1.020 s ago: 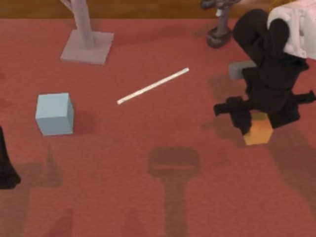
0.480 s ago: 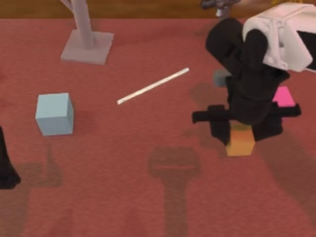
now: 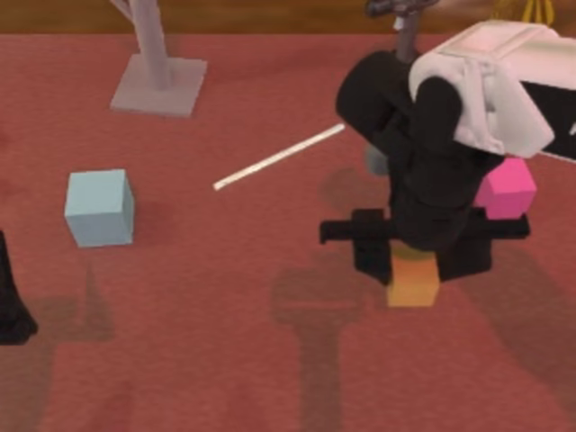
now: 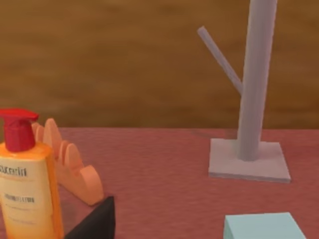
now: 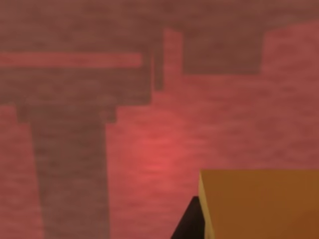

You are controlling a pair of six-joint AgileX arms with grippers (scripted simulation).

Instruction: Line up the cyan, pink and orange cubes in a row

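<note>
The small orange cube [image 3: 413, 283] hangs in my right gripper [image 3: 414, 263], which is shut on it right of the table's middle; the cube's top is hidden under the black hand. The right wrist view shows the orange cube [image 5: 264, 204] against one dark finger [image 5: 192, 224], above the red cloth. Just behind the right arm, the hot-pink cube [image 3: 507, 187] rests on the table, partly covered. The large pale cyan cube [image 3: 99, 207] sits at the far left and also shows as the cyan cube [image 4: 264, 226] in the left wrist view. My left arm [image 3: 9, 306] is parked at the left edge, open.
A grey stand [image 3: 157, 85] rises at the back left, and a white stick [image 3: 279, 156] lies slantwise in the middle. A grey object [image 3: 376, 160] peeks out behind the right arm. The left wrist view shows an orange pump bottle [image 4: 25, 189] and an orange rack [image 4: 70, 167].
My right gripper has carried the orange cube leftward and slightly toward the front. The pink cube, hidden a second ago, has come into view behind the arm. The left arm has stayed still.
</note>
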